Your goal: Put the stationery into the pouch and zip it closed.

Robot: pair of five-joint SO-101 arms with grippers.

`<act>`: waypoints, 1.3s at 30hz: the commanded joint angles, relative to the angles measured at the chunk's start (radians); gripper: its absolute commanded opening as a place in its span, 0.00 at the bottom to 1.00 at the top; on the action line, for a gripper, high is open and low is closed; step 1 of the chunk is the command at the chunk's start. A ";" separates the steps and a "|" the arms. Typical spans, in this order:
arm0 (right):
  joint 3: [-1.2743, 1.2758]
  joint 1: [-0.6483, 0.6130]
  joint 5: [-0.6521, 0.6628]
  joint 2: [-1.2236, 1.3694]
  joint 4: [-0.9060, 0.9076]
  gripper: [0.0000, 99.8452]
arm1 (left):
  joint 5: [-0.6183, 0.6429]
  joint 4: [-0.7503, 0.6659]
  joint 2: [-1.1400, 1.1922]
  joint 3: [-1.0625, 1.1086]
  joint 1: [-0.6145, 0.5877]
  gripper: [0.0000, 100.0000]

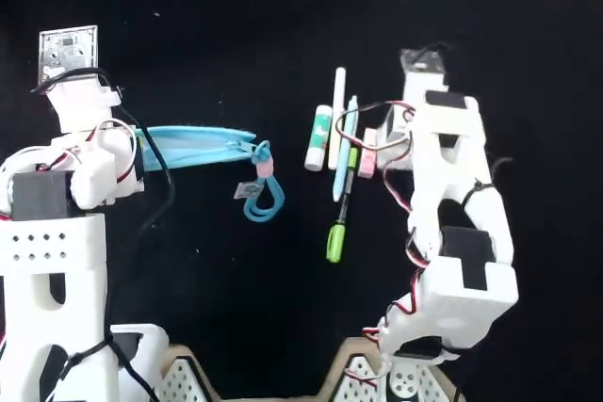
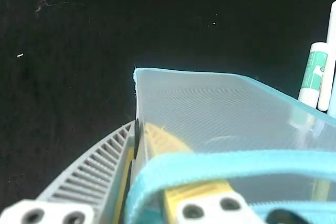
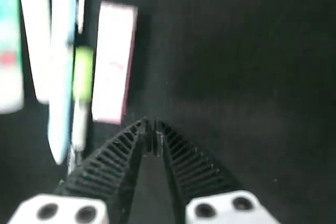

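A see-through pouch [image 1: 193, 146] with blue trim lies left of centre, its blue loop strap [image 1: 265, 197] trailing off the zipper end. My left gripper [image 1: 139, 152] is shut on the pouch's [image 2: 210, 114] near edge, one grey finger [image 2: 100, 163] outside the mesh. The stationery lies in a row: glue stick [image 1: 320, 138], white pen [image 1: 339, 110], light-blue pen [image 1: 347, 152], green-capped pen [image 1: 337, 228] and pink eraser [image 1: 367, 152]. My right gripper [image 3: 152, 127] is shut and holds nothing, its tips just beside the pink eraser [image 3: 114, 61].
The table is covered in black cloth [image 1: 217, 35]. Open cloth lies between the pouch and the stationery and behind both. The right arm's body [image 1: 452, 214] stands over the cloth right of the eraser. The glue stick [image 2: 315, 72] stands beyond the pouch's far end.
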 commanded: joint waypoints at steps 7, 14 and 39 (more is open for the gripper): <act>-0.240 -0.034 -0.068 0.038 0.058 0.21 | 0.008 0.002 0.008 0.050 0.025 0.03; -0.509 -0.141 -0.279 0.294 0.086 0.17 | 0.008 0.005 0.008 0.050 0.025 0.03; -1.434 -0.072 -0.157 0.857 0.565 0.01 | 0.006 0.006 0.008 0.050 0.025 0.03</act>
